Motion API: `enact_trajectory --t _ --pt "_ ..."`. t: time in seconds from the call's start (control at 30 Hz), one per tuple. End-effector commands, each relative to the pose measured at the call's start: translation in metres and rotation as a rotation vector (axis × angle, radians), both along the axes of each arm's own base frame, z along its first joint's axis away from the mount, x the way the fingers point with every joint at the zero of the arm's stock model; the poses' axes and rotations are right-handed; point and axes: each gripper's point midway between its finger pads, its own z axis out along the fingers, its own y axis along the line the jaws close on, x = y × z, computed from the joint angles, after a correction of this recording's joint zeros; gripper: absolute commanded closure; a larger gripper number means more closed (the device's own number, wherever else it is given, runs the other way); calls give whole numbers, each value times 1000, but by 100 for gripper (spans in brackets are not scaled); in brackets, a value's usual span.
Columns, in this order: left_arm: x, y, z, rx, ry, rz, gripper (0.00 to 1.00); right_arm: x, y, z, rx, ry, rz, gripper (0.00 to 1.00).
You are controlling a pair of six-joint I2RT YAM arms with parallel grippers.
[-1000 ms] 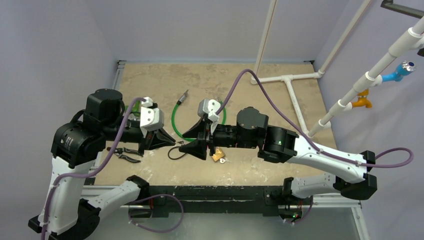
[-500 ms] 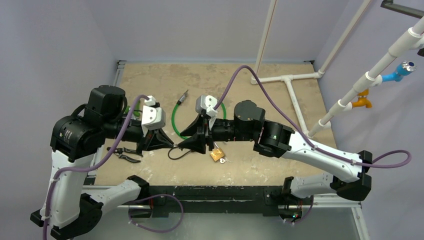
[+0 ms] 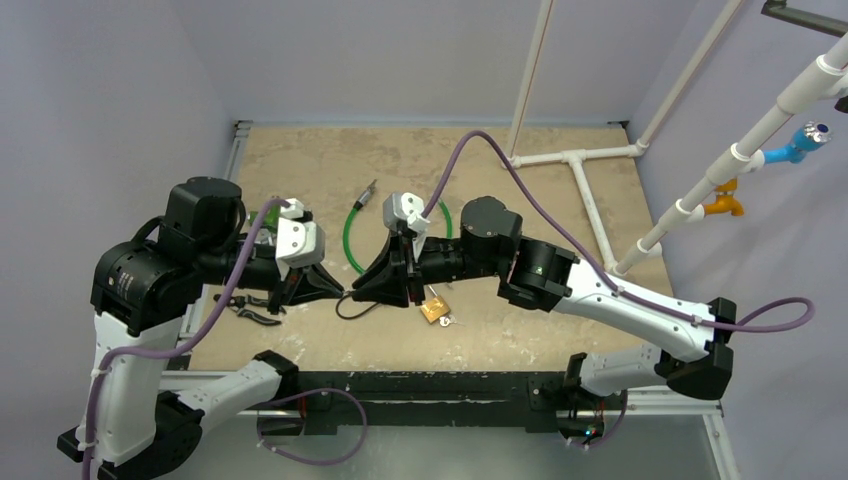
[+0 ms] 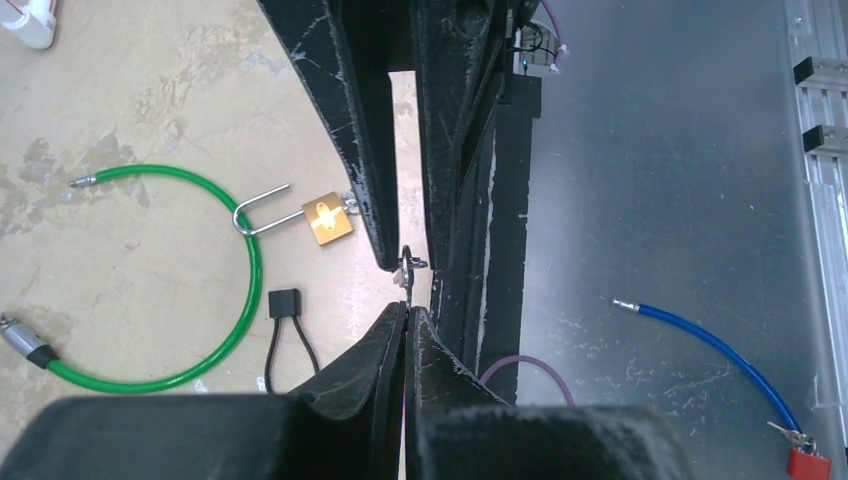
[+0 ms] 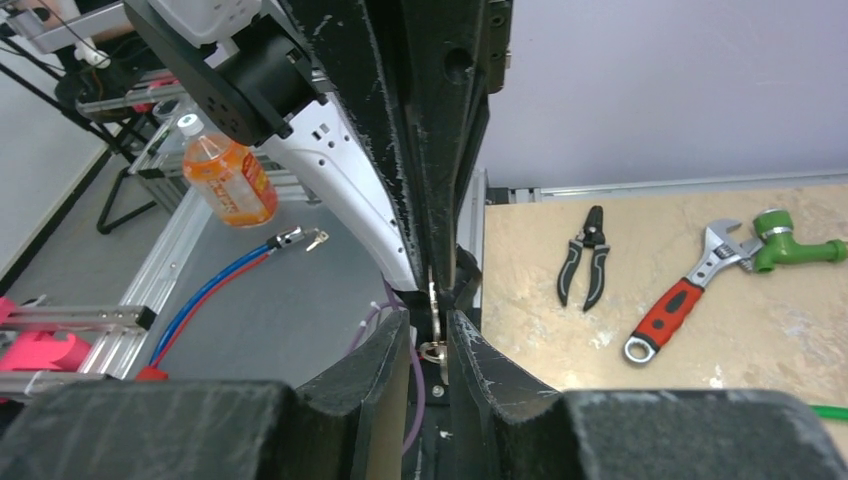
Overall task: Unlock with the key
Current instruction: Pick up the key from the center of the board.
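Observation:
My left gripper (image 3: 338,290) is shut on a small silver key (image 4: 408,276), whose head and ring stick out past my fingertips. The right gripper (image 3: 356,291) faces it tip to tip. Its jaws stand narrowly open on either side of the key (image 5: 434,298) and its ring, with a slit still showing on one side. In the left wrist view the right gripper's fingers (image 4: 372,170) come down from the top around the key. The brass padlock (image 3: 434,309) lies on the table under the right wrist, shackle outwards (image 4: 327,220).
A green cable loop (image 3: 349,243) lies behind the grippers and a small black loop lock (image 4: 285,320) in front of them. Black pliers (image 5: 585,265), a red-handled wrench (image 5: 680,300) and a green hose fitting (image 5: 790,240) lie at the left. White pipes (image 3: 575,160) stand at the far right.
The right gripper has moved slightly left towards the left gripper, and its jaws have narrowed around the key. The left gripper stays shut on the key.

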Motion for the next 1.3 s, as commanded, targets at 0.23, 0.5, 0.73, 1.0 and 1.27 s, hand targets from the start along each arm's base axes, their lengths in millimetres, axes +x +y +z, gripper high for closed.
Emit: enact_trajectory --t 0.23,0.5,0.73,1.0,1.27 --pt "10 -1 3 0 -28 35 100 -8 4 18 44 6 61 88" --pt "13 -1 3 3 -37 43 100 -9 6 16 31 17 71 100" --pt "16 1 5 1 -68 61 100 -12 6 8 -10 29 88 100" --pt "16 2 5 0 -79 66 100 -17 5 0 -26 44 117 77" --pt "15 1 7 -9 -78 64 100 -16 6 4 -19 49 115 83"
